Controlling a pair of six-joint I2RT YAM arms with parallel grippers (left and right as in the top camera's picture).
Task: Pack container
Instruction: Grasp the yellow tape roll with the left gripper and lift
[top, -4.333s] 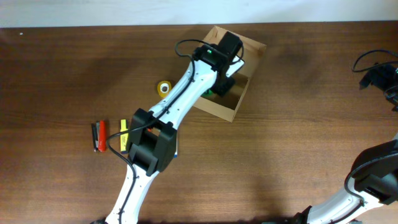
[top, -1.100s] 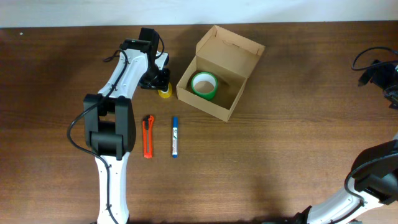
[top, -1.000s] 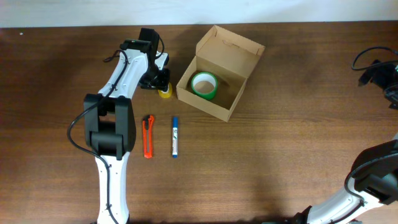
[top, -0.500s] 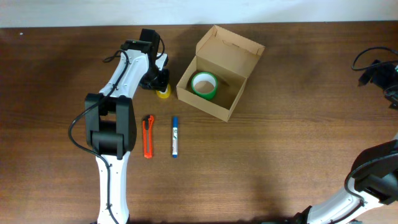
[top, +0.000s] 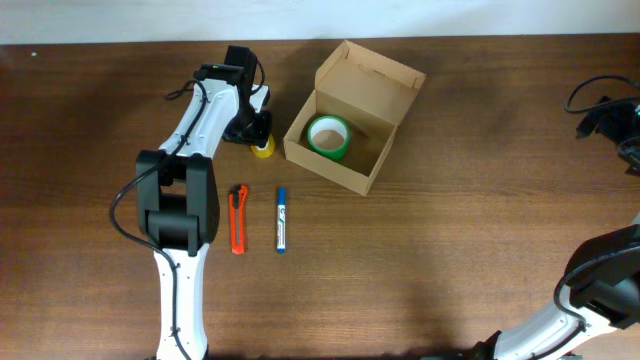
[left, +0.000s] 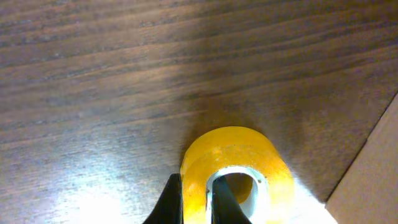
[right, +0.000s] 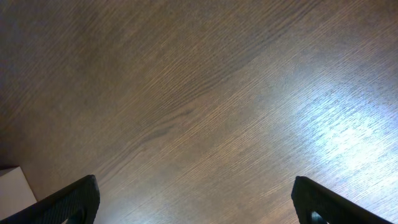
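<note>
Left gripper: pinching yellow tape roll wall
Right gripper: wide open, empty
Risk: slipping out of thin grip, bumping cardboard box wall

A: What sort of place?
B: A robotics lab bench, it seems: a white-and-black robot arm over a plain wood-grain table (pale wall along the frame's top), black cables loose at the right edge.

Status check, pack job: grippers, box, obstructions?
Left gripper pinching wall of yellow tape roll beside cardboard box. Right gripper open, empty. Box open, green tape roll inside. Nothing between roll and box.
</note>
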